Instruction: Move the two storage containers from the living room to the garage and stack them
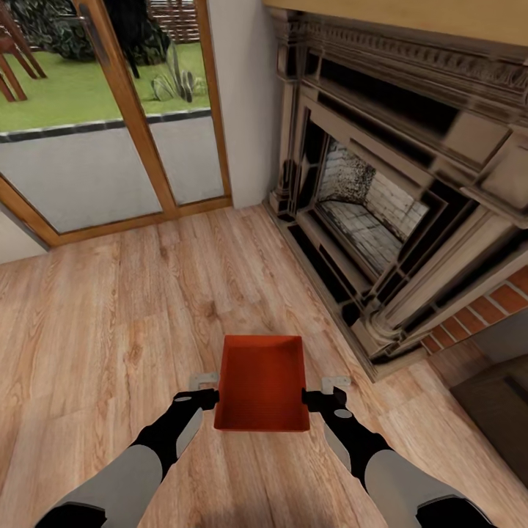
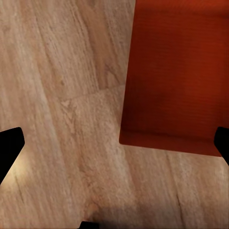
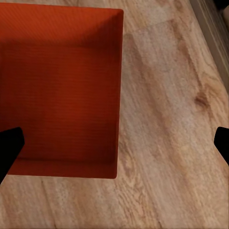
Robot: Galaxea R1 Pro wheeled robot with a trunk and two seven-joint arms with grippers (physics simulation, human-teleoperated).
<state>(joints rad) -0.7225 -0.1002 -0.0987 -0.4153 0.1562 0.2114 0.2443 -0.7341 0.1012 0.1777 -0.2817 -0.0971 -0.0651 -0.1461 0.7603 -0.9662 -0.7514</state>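
Right between the left gripper (image 1: 207,381) and the right gripper (image 1: 334,383) sits one orange-red storage container (image 1: 264,381) on the wood-plank floor (image 1: 110,323) — both grippers spread wide, grasping nothing

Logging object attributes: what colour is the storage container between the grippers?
Orange-red, plain walls; the storage container shows best in the head view.
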